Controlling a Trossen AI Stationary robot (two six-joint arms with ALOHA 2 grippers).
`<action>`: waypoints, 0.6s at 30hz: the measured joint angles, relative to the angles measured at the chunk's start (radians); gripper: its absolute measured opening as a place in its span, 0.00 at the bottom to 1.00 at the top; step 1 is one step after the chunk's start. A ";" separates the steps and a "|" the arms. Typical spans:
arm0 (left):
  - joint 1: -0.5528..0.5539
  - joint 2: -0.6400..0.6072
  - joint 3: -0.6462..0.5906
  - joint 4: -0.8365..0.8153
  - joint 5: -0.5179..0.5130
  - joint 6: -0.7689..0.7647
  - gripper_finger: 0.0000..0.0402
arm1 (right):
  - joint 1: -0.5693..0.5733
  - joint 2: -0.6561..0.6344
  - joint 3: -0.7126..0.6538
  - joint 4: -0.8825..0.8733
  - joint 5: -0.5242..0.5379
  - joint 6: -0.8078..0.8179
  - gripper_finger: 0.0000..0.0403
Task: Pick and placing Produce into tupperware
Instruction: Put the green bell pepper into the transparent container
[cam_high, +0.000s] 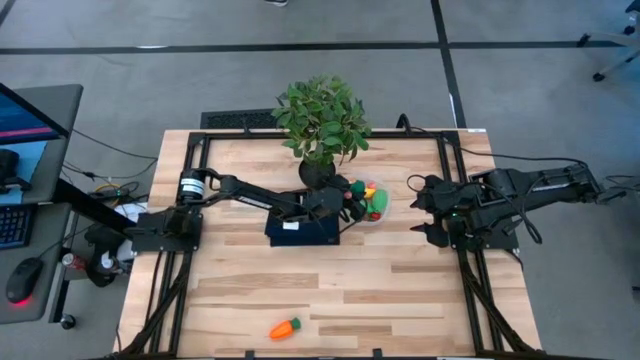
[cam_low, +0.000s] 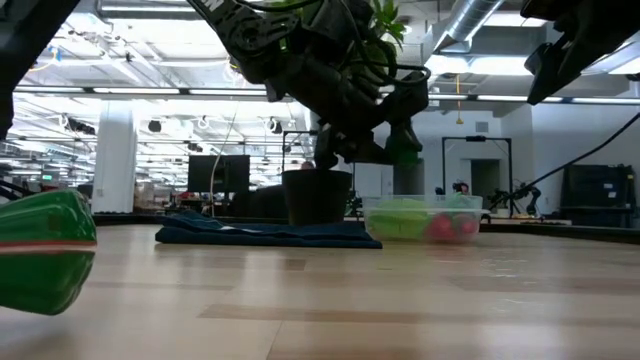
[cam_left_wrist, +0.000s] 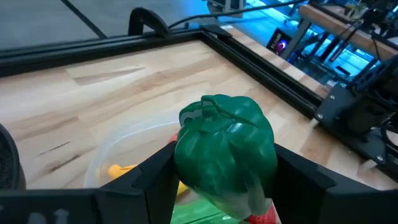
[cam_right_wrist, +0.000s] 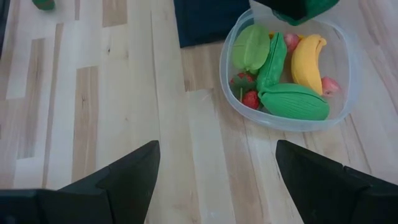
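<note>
Your desk (cam_high: 400, 290) is light wood planking inside a black frame. Resting directly on it you have a potted plant (cam_high: 320, 125) at the far edge, a dark blue cloth (cam_high: 300, 230) just in front of the pot, a clear tupperware (cam_right_wrist: 348, 93) beside the cloth, and a lone carrot (cam_high: 286, 328) near the front edge.

left claw (cam_high: 352, 207) clamped, right claw (cam_high: 418, 207) spread

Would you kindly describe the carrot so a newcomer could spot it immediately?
Start at the potted plant at the table's far edge, then look straight across to the near edge. The carrot lies there alone, orange with a green top, far from the tupperware.
</note>
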 joint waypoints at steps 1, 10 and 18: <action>0.001 0.000 0.000 -0.002 0.003 -0.002 0.51 | 0.000 0.000 0.000 0.000 0.000 0.000 0.78; -0.007 0.000 0.000 0.003 0.007 -0.014 0.51 | 0.000 0.000 0.000 0.019 0.007 0.000 0.78; -0.007 0.000 0.000 0.001 0.007 -0.036 0.51 | 0.000 0.000 0.000 0.048 0.008 0.001 0.78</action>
